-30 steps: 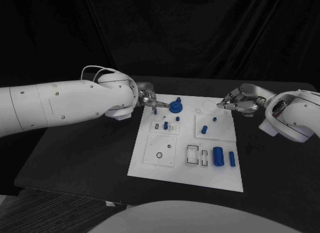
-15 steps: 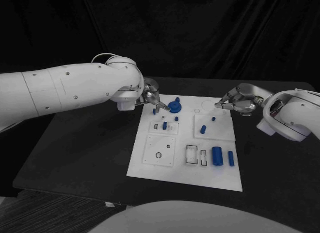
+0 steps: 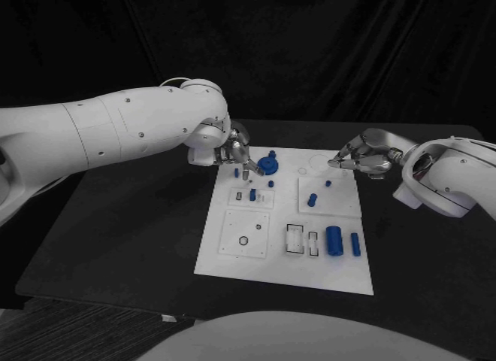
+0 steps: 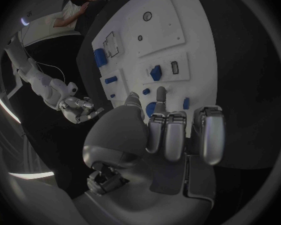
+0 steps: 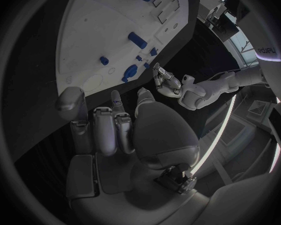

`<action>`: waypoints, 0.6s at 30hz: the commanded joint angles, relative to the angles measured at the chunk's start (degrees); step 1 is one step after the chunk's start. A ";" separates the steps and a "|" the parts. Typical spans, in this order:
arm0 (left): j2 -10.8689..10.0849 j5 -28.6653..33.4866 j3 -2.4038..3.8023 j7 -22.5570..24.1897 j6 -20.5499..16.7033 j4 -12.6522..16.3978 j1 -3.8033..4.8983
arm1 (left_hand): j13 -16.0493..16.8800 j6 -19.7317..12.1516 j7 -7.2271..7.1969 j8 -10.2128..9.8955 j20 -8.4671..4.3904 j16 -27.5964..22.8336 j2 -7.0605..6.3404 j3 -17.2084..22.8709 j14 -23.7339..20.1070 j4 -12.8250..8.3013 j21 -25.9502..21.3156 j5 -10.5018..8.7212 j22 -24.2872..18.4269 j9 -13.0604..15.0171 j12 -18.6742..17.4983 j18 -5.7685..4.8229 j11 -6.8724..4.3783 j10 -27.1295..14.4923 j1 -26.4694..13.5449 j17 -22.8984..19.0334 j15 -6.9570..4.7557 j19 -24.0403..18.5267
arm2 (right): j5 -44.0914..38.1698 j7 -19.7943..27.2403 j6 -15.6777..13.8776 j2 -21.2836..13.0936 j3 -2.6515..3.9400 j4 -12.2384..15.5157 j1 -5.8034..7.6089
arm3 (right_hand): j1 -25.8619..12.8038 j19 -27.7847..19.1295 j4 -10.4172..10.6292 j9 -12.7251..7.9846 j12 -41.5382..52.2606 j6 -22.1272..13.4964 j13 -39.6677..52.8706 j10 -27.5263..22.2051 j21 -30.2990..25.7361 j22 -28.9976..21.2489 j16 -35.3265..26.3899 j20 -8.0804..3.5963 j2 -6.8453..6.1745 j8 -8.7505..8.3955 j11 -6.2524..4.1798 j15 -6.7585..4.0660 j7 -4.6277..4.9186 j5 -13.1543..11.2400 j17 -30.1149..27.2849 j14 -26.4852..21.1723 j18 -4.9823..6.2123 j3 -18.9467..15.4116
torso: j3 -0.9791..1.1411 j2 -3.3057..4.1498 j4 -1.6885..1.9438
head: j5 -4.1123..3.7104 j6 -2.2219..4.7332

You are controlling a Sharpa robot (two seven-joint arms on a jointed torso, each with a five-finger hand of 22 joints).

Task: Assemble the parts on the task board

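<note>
Assembly partway, both hands at board's far end.
Task board (image 3: 248, 259) sits mid-table; several blue parts stand in slots, but big cylinder (image 3: 335, 241) and short bar (image 3: 355, 243) lie loose at 4 o'clock (judging those still to place). Left hand (image 3: 233, 150) hovers at 11 o'clock by knobbed part (image 3: 269, 164), fingers apart, holding nothing. Right hand (image 3: 362, 159) at 1 o'clock, fingers curled; grip can't tell.
</note>
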 commanded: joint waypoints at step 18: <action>2.86 -0.84 0.04 -0.91 2.50 -2.13 -1.37 | 14.90 3.66 -0.56 -1.57 -0.43 0.58 0.57 2.89 6.05 -2.08 0.80 0.50 13.37 -3.38 0.12 -2.34 -0.58 6.66 3.45 15.14 -0.25 3.18 | -0.27 -0.79 0.19 0.14 0.04 0.15 -0.12 | 1.62 -0.46 -0.14 -0.53 -2.22 -0.47 9.09 -0.65 -0.82 6.41 -1.06 0.12 0.36 0.32 0.36 0.28 -0.08 1.20 8.16 2.25 2.58 -1.59 | 0.01 -0.01 0.12 | 0.27 0.00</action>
